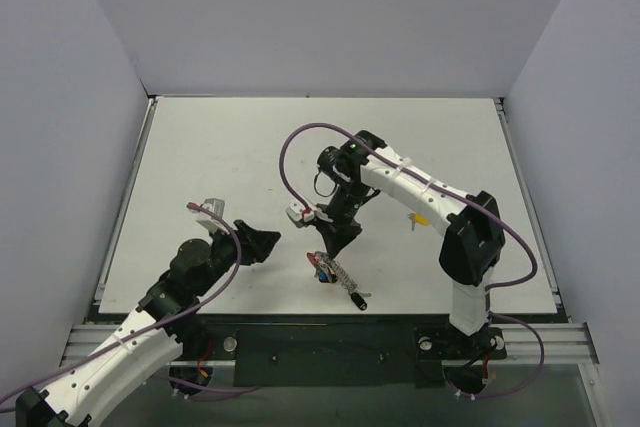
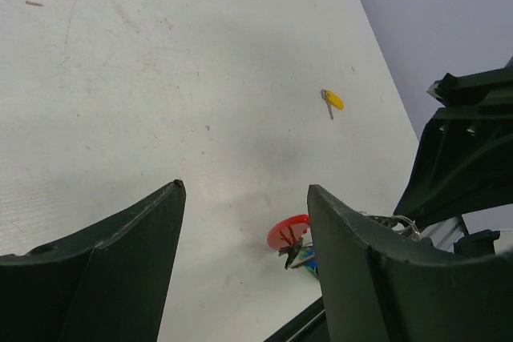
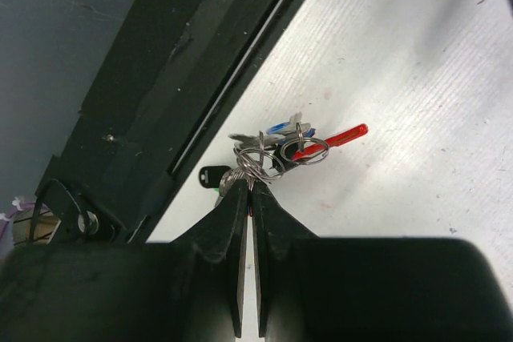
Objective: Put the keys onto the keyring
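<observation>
Right claw (image 3: 248, 186) pinched tight on the keyring (image 3: 255, 159) at mid-frame, keys (image 3: 292, 140) bunched beside it above the tabletop (image 3: 417, 78). Left claw (image 2: 245, 188) gapes wide, empty; yellow key (image 2: 333, 101) lies alone, upper right.

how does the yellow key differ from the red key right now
The yellow key lies alone; the red key sits tangled with the keyring. Yellow lies clear of the right end effector; red is right at its tips. Both have coloured heads.
</observation>
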Robot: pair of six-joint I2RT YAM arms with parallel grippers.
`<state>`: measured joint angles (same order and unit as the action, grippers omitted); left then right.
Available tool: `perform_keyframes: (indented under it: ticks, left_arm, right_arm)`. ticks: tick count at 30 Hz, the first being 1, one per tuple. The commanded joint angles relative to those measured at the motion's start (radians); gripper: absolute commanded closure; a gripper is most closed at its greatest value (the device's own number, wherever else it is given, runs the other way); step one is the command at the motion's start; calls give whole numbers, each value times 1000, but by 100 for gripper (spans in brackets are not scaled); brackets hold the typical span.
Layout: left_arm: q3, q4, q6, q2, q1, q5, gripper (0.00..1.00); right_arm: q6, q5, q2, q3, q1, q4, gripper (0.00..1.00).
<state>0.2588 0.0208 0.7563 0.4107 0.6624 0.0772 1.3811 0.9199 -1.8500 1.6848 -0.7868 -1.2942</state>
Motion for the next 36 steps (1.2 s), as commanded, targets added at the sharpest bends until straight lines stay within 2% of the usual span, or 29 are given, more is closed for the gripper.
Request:
perform_keyframes:
  ticks: [1,14,23,28,32,36]
  left_arm:
    - [5,-59,20,43,11,-25,28]
    - [-10,-130,26,118,20,-68,28]
    - [10,-232,15,290,31,-120,28]
    - [17,-268,12,367,32,-140,28]
    - [20,-259,11,387,34,-139,28]
    - [25,-213,15,364,34,-143,28]
  right_arm:
    - [9,51,-70,72,24,-182,100]
    - [-224,47,-244,147,181,-71,96]
    - [-453,-3,-264,121,173,87,94]
    - [-635,-91,-261,92,127,225,89]
    - [-752,-138,-268,95,112,266,85]
    - [-785,-141,-148,43,118,269,77]
